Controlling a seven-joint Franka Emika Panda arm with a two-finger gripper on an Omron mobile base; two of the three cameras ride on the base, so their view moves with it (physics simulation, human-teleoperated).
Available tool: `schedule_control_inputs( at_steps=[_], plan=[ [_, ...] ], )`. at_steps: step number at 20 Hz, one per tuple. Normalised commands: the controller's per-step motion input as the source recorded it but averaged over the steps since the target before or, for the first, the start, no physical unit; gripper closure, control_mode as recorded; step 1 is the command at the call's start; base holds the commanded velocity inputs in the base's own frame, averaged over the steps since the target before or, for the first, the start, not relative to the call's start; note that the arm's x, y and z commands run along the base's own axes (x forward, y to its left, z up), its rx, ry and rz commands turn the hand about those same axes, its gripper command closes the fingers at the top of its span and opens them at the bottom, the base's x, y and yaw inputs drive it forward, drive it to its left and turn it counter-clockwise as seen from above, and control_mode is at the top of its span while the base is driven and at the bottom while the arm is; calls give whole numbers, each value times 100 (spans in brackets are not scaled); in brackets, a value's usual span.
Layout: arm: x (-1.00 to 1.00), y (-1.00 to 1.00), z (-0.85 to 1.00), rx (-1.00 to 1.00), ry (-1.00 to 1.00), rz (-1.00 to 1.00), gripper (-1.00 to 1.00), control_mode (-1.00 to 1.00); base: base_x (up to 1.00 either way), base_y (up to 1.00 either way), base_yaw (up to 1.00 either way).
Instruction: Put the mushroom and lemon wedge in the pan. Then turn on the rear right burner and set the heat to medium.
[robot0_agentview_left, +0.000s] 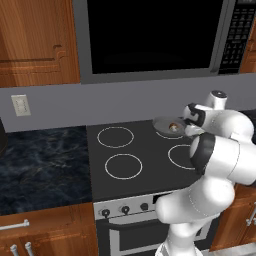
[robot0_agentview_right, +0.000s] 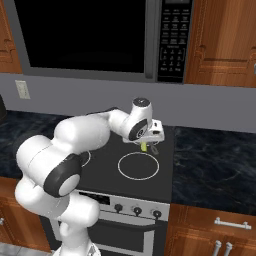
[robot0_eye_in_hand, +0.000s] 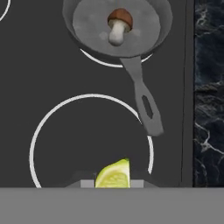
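Your gripper (robot0_agentview_right: 145, 143) is pinching the lemon wedge (robot0_eye_in_hand: 113, 174), a glossy yellow-green sliver, above the front right ring of the smooth black glass stove (robot0_eye_in_hand: 52, 65). Beyond it, the round grey metal pan (robot0_eye_in_hand: 87, 26) sits on the rear right burner (robot0_eye_in_hand: 114, 64), its thin handle pointing mostly toward the stove's front. The brown-capped mushroom (robot0_eye_in_hand: 118, 25) lies inside the pan. Marbled dark worktop (robot0_eye_in_hand: 209, 87) borders the stove's right edge.
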Motion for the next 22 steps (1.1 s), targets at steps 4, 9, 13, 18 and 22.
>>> schedule_control_inputs(
  at_steps=[4, 9, 13, 18, 22],
  plan=[
    [38, 42, 1, -3, 0, -10, 100, -100, 0, 0, 0],
    [39, 25, 0, -2, 1, -6, 100, -100, 0, 0, 0],
    [13, 13, 0, -3, 0, -2, 100, -100, 0, 0, 0],
    [21, 0, 2, 0, 0, -1, 100, -100, 0, 0, 0],
    [53, 1, 0, 0, 0, -3, 100, -100, 0, 0, 0]
  ],
)
